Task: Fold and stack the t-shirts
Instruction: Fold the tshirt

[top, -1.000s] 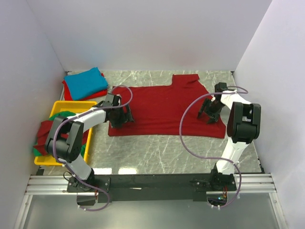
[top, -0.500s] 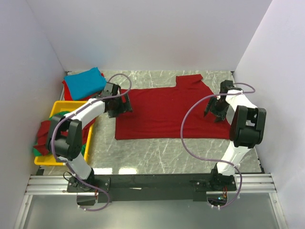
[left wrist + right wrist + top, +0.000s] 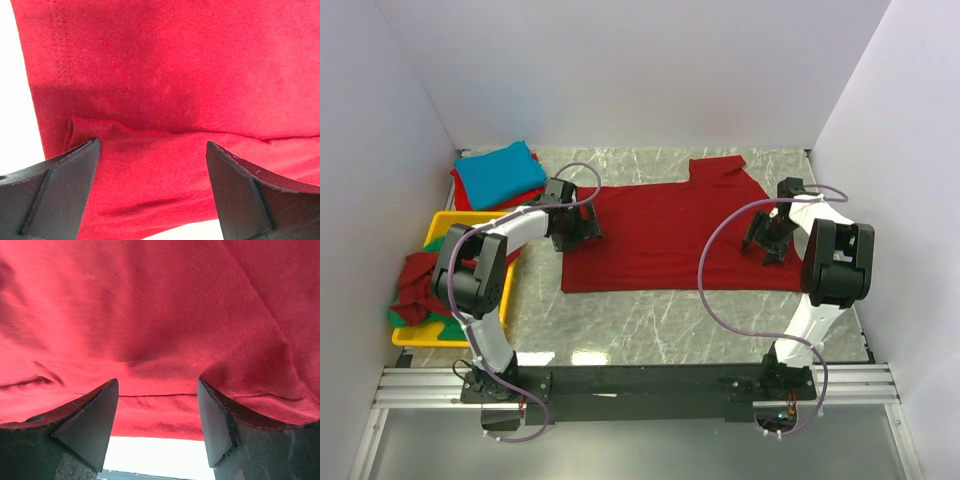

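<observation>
Top cam: dark red t-shirt (image 3: 670,235) lies spread flat mid-table on the marble table (image 3: 650,315), w/ one flap jutting toward the back wall at back right. L gripper (image 3: 572,228) sits at the shirt's left edge. R gripper (image 3: 767,238) is over its right part, near the right edge. The two are well apart w/ cloth between. From up there both read as small dark shapes, so can't tell how the jaws stand.

Wrist cams fill that in. Left wrist: L fingers (image 3: 65,190) stand wide apart, nothing pinched, red cloth filling the gap. A low fold runs across just beyond the tips, and a double-stitched hem line runs down the left side w/ bright table past the edge. Right wrist: R fingers (image 3: 85,425) are also apart, w/ cloth bulging & creased in the gap and a pale strip of table under the cloth's near edge. Can't tell in either view whether the tips touch the fabric.

Only the top cam shows the rest. A folded turquoise t-shirt (image 3: 498,172) sits in the back left corner, on top of a red piece (image 3: 465,198). A yellow tray (image 3: 485,217) at the left edge holds a red-and-green heap (image 3: 420,280) that spills over its left rim.
</observation>
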Controlling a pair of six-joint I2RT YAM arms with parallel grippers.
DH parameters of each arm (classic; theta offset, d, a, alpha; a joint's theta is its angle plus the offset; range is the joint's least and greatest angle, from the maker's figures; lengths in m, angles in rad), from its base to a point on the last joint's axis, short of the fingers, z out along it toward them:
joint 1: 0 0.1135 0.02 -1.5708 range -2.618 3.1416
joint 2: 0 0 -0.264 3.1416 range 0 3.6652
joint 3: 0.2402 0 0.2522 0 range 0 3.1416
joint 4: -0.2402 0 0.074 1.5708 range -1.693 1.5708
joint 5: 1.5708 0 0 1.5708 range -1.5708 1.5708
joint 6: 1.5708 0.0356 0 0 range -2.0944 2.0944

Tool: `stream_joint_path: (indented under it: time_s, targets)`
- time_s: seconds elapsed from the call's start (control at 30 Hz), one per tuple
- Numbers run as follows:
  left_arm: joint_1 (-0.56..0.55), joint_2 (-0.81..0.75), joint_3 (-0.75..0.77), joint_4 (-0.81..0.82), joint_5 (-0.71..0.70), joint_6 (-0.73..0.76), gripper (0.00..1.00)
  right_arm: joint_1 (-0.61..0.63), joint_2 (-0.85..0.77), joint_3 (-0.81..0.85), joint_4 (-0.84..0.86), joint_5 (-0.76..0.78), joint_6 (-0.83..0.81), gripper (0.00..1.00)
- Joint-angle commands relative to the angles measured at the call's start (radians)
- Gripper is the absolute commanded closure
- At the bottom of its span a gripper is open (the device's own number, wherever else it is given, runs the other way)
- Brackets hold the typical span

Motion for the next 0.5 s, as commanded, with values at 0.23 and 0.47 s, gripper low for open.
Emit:
stream_joint_path:
  time_s: [0.23, 0.47]
  targets:
    - [0.002, -0.056, -0.092, -0.035, -0.104, 0.006, 0.06, -0.008, 0.009, -0.054, -0.073, 0.088, 0.068, 0.3]
    - [0.002, -0.117, -0.181, -0.061, -0.137, 0.023, 0.06, -0.023, -0.042, -0.159, -0.116, 0.108, 0.128, 0.3]
